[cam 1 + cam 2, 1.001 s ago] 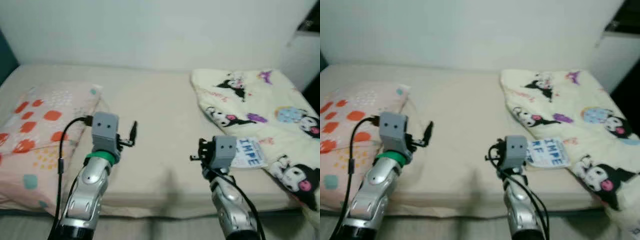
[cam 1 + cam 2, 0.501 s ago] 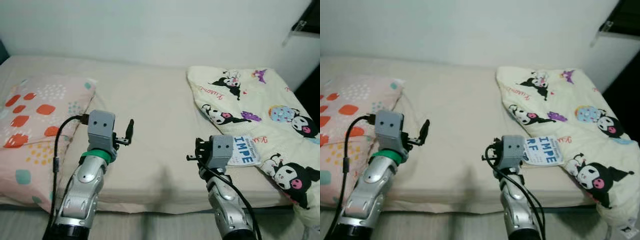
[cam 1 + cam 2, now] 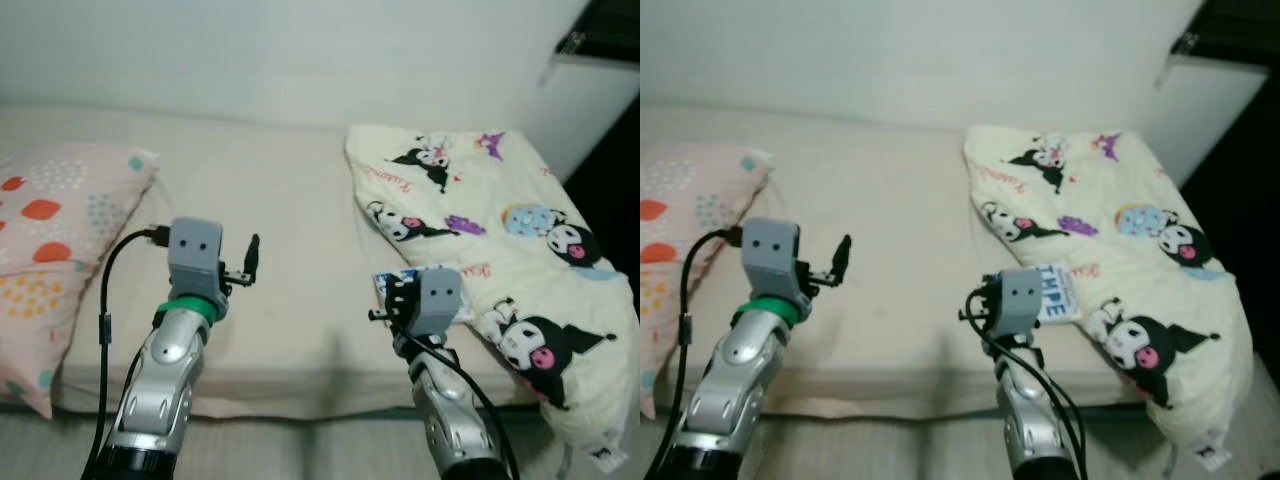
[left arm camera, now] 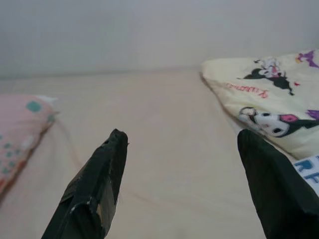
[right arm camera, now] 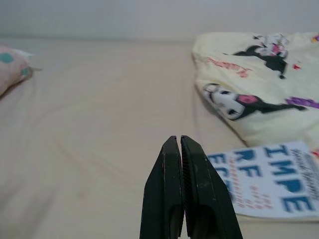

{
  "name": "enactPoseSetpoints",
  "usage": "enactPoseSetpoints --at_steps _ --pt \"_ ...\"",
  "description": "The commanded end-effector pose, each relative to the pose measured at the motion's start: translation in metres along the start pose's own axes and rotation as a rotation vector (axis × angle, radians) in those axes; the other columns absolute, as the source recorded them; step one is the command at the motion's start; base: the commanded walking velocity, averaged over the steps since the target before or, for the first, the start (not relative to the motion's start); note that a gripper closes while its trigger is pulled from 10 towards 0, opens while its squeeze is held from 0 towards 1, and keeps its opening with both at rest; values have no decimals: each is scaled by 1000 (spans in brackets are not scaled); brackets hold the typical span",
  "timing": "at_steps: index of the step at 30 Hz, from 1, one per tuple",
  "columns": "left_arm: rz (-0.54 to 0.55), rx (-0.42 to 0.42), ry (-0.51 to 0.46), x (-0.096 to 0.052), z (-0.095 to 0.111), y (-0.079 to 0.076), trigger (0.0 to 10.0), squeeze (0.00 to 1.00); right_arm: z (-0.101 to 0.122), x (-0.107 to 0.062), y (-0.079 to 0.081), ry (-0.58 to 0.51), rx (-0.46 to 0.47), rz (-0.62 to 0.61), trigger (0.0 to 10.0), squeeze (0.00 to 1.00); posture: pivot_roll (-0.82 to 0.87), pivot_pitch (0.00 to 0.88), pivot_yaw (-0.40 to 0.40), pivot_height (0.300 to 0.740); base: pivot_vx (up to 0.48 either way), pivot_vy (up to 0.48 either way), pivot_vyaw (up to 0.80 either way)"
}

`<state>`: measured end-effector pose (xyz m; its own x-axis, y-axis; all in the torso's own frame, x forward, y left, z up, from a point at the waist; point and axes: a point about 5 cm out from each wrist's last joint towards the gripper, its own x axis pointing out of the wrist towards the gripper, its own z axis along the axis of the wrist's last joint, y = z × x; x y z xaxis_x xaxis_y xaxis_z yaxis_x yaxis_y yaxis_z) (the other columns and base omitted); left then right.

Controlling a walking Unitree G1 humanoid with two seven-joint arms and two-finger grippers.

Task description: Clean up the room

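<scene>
Two grippers hover over the bed point(image 3: 300, 200).
Left gripper point(image 4: 182, 144) spread wide; right gripper point(image 5: 180, 149) pressed together, the book point(image 5: 269, 179) lying just right of it, touching the cartoon blanket point(image 3: 490, 220).

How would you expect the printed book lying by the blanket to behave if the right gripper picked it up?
The book looks flat but has some thickness, so probably fairly firm, with some weight. It lies flush on the bed, so the shut right gripper may struggle to get under an edge. Its surface looks smooth, perhaps slippery.

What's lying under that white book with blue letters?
The book lies partly on the bare mattress and against the cartoon blanket's edge. Anything beneath it is covered.
</scene>
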<state>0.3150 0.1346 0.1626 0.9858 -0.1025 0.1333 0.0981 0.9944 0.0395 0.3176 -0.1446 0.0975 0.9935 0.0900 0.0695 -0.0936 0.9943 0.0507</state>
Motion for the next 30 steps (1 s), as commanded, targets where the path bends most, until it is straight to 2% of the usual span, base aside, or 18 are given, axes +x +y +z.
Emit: enactPoseSetpoints --at_steps 1,18,30 --pt "-12 0 12 -1 -3 -4 10000 0 -6 -4 -6 21 -5 -20 10000 0 0 58 1 740 0 -277 0" --pt "-8 -17 17 -1 -3 -5 10000 0 -6 -4 -5 21 -6 -15 10000 0 1 60 -2 740 0 -256 0" --pt "8 -39 12 0 -3 -3 10000 0 -5 -3 -5 20 -8 -13 10000 0 0 57 -3 740 0 428 0"
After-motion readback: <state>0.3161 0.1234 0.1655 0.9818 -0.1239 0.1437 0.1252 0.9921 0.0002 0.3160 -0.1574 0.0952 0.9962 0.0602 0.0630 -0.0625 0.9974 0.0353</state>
